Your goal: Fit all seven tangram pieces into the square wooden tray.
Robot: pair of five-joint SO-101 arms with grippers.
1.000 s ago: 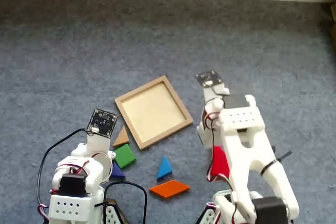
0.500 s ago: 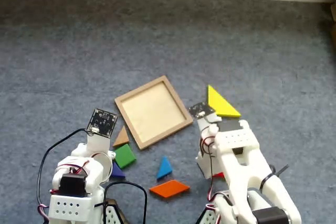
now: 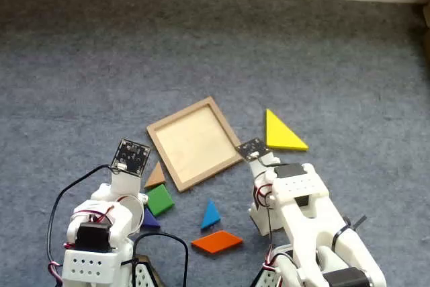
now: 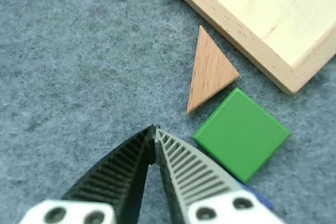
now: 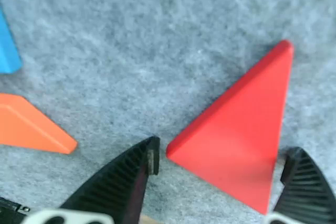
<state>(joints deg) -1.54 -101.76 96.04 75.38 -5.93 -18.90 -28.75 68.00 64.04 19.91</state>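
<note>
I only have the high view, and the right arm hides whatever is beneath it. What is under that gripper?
Observer: The red triangle lies flat on the carpet between the open fingers of the right gripper, not yet clamped.
Operator: And the other arm?
Observer: The left gripper is shut and empty, tips over bare carpet beside the green square.
Operator: Does that square touch its neighbour?
Observer: No, a narrow strip of carpet separates it from the wooden triangle.
</note>
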